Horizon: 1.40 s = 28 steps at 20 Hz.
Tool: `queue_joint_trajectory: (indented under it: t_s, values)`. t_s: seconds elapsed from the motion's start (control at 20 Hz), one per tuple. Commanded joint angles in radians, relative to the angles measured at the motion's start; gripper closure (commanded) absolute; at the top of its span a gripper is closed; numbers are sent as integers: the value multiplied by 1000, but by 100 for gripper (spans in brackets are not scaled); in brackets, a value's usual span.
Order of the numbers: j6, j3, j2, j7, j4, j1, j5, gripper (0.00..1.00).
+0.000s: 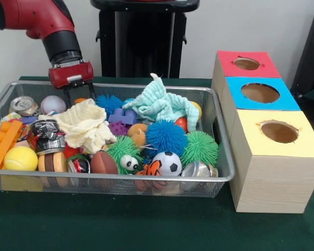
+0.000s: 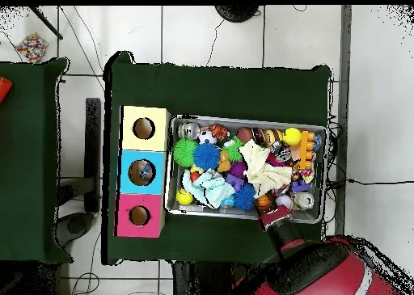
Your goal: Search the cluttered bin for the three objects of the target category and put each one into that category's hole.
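Observation:
A wire bin (image 1: pixel 226 177) holds a heap of toys: a baseball (image 1: pixel 53 104), a soccer ball (image 1: pixel 169 163), a yellow ball (image 1: pixel 20 158), a crushed can (image 1: pixel 24 105), a blue spiky ball (image 1: pixel 165 137), a green spiky ball (image 1: pixel 200 148), a yellow cloth (image 1: pixel 86 125) and a teal cloth (image 1: pixel 162 104). My gripper (image 1: pixel 79 95) hangs over the bin's back left corner, open, its fingertips straddling a small orange ball (image 1: pixel 79 100) beside the baseball. In the overhead view the gripper (image 2: pixel 271 215) is at the bin's (image 2: pixel 251 120) lower edge.
Three wooden boxes with round holes stand right of the bin: red top (image 1: pixel 225 60), blue top (image 1: pixel 235 99), yellow top (image 1: pixel 303 146). An orange block (image 1: pixel 3 144) lies at the bin's left end. The boxes are taller than the bin's rim.

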Motion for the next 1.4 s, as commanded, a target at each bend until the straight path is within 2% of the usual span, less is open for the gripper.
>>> queue_joint_trajectory:
  t_s: [0.05, 0.3, 0.65, 0.85, 1.4]
  values:
    - [-100, 63, 63, -533, -82, -4, 153, 0]
    - [-162, 25, 54, -642, -58, -2, 241, 0]
    - [-223, -4, 44, -729, -35, 21, 287, 0]
    - [-182, -22, 59, -700, -55, 42, 279, 0]
    - [-205, -44, 82, -670, -71, 52, 299, 0]
